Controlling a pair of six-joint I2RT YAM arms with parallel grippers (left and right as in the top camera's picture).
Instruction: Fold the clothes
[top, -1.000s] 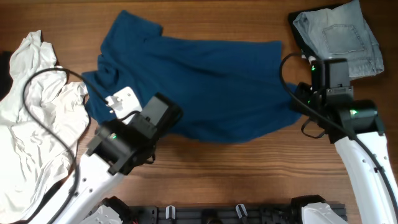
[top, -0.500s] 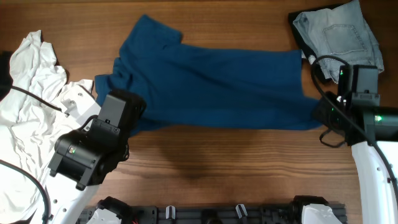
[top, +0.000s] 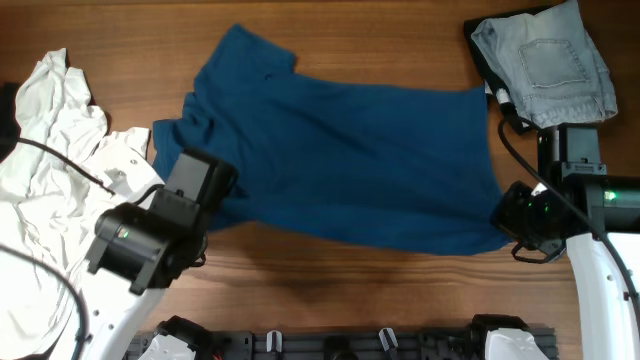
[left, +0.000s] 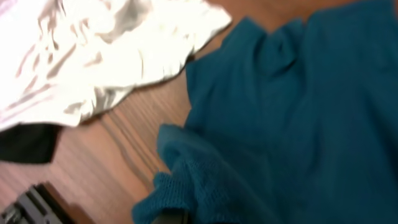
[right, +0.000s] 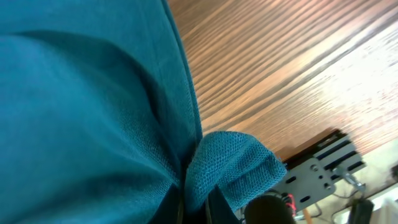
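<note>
The deep-blue T-shirt (top: 340, 160) lies stretched across the middle of the wooden table, collar end to the left. My left gripper (left: 180, 216) is shut on a bunched blue edge at the shirt's near-left corner, its fingers mostly buried in fabric. My right gripper (right: 193, 208) is shut on a fold of the blue hem at the near-right corner (top: 500, 235). The fabric between the two corners is pulled fairly taut. A crumpled white shirt (top: 50, 170) lies at the far left; in the left wrist view the white shirt (left: 112, 50) sits just beyond the blue sleeve.
Folded pale denim jeans (top: 545, 60) sit at the back right corner. A black mounting rail (top: 380, 345) runs along the table's front edge. Bare wood (top: 350, 290) shows in front of the shirt. A dark cloth (left: 25, 143) lies under the white shirt.
Both arms moved apart, pulling the blue shirt out wider and flatter. The right gripper then drew its corner toward the front edge. Both grips have held.
</note>
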